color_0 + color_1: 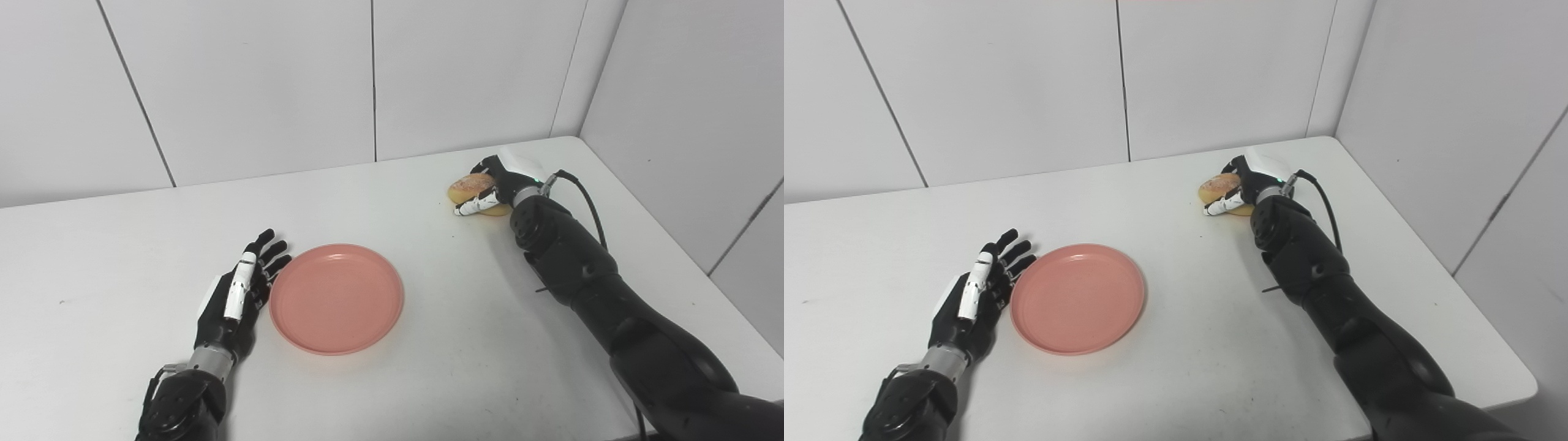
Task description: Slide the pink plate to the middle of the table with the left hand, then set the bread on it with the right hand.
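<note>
The pink plate lies flat near the middle of the white table, empty. My left hand rests just left of the plate with fingers stretched out and apart, beside its rim and holding nothing. At the far right, a round golden bread bun sits on the table. My right hand is wrapped around the bun, fingers over its far side and thumb along its near side. The bun's right part is hidden by the hand.
White wall panels stand behind the table and along its right side. The table's right edge runs close to my right forearm, and a black cable loops beside the wrist.
</note>
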`<state>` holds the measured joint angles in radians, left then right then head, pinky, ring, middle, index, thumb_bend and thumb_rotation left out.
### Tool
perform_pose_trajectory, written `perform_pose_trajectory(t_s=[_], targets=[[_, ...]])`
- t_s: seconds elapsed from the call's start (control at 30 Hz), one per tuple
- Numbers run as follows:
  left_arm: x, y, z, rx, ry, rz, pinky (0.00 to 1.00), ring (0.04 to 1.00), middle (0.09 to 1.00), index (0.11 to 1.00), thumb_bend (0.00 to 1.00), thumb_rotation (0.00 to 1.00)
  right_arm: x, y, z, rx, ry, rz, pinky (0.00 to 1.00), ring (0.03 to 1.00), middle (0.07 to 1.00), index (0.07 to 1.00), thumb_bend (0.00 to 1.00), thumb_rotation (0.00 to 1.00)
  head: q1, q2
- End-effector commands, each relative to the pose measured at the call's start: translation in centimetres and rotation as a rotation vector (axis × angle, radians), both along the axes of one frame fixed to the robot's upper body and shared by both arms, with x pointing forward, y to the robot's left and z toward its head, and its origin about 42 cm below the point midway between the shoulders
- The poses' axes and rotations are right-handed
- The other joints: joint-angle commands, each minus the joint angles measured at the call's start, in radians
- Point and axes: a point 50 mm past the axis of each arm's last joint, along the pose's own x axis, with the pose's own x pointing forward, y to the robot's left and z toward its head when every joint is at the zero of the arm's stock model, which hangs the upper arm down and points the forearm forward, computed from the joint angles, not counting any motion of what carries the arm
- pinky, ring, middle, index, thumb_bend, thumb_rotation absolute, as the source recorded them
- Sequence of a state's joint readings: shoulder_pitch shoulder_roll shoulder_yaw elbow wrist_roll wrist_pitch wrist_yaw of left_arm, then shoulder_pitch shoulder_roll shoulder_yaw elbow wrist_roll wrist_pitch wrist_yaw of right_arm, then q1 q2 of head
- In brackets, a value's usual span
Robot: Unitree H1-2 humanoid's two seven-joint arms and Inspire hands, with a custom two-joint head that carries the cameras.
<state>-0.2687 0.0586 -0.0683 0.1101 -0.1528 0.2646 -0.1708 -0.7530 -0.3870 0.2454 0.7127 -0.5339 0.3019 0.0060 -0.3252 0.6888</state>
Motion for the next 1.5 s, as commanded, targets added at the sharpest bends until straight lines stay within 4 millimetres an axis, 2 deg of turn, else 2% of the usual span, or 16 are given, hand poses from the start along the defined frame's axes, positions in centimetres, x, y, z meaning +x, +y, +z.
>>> perform_pose_trajectory(t_s=[0.0,0.3,0.43,0.47,0.6,0.67,0.73,0.83,1.17,1.27,1.4,1.47], targets=[[-0.4,0.1,-0.7,0.026,0.056,0.001,0.87,0.878,0.900,0.904,0.35,1.00,0.7,0.7,1.9,0.034,-0.068,0.045,0.32,0.377,0.443,0.485,0.50,0.15,0.000,0.001],[-0.3,0.0,-0.8,0.030,0.060,-0.003,0.87,0.879,0.901,0.908,0.35,1.00,0.6,1.1,2.7,-0.001,-0.104,0.004,0.25,0.321,0.399,0.478,0.48,0.15,0.005,0.003],[-0.3,0.0,-0.9,0.031,0.060,-0.004,0.87,0.877,0.900,0.907,0.35,1.00,0.3,1.1,3.4,-0.009,-0.129,0.012,0.19,0.262,0.351,0.477,0.48,0.15,0.011,0.004],[-0.3,0.0,-0.8,0.032,0.060,-0.005,0.87,0.878,0.902,0.909,0.36,1.00,0.3,1.1,3.6,-0.013,-0.135,0.014,0.21,0.291,0.372,0.478,0.48,0.15,0.014,0.005],[-0.2,-0.2,-0.8,0.037,0.061,-0.003,0.87,0.882,0.904,0.910,0.35,1.00,-0.1,1.0,4.7,-0.015,-0.163,0.037,0.19,0.263,0.342,0.475,0.49,0.15,0.030,0.012],[-0.2,-0.3,-0.9,0.040,0.060,-0.003,0.86,0.880,0.902,0.909,0.35,1.00,-0.5,1.2,5.4,-0.001,-0.176,0.049,0.25,0.340,0.419,0.480,0.49,0.15,0.027,0.009],[-0.2,-0.4,-0.9,0.039,0.060,-0.002,0.86,0.880,0.901,0.908,0.35,1.00,-0.8,1.4,6.1,0.005,-0.189,0.060,0.27,0.354,0.439,0.484,0.49,0.15,0.026,0.007],[-0.2,-0.4,-1.0,0.035,0.062,-0.002,0.87,0.881,0.902,0.909,0.36,1.00,-1.2,1.9,6.9,0.007,-0.213,0.076,0.24,0.314,0.397,0.481,0.49,0.15,0.033,0.006],[-0.1,-0.8,-1.0,0.041,0.055,-0.010,0.87,0.884,0.904,0.912,0.35,1.00,-3.3,5.8,10.7,0.034,-0.316,0.175,0.19,0.253,0.330,0.475,0.49,0.15,0.059,0.012],[-0.2,-1.1,-0.8,0.042,0.050,-0.006,0.86,0.879,0.900,0.909,0.34,1.00,-4.3,7.6,11.9,0.041,-0.342,0.240,0.22,0.295,0.377,0.481,0.49,0.15,0.080,0.015],[-0.1,-1.4,-0.8,0.039,0.049,-0.002,0.86,0.880,0.899,0.910,0.34,1.00,-5.9,10.2,12.5,0.053,-0.355,0.330,0.26,0.334,0.414,0.486,0.49,0.15,0.109,0.023],[-0.1,-1.6,-0.8,0.038,0.050,0.002,0.87,0.881,0.901,0.912,0.34,1.00,-6.6,11.4,12.5,0.064,-0.356,0.368,0.24,0.305,0.388,0.484,0.49,0.14,0.126,0.028]])
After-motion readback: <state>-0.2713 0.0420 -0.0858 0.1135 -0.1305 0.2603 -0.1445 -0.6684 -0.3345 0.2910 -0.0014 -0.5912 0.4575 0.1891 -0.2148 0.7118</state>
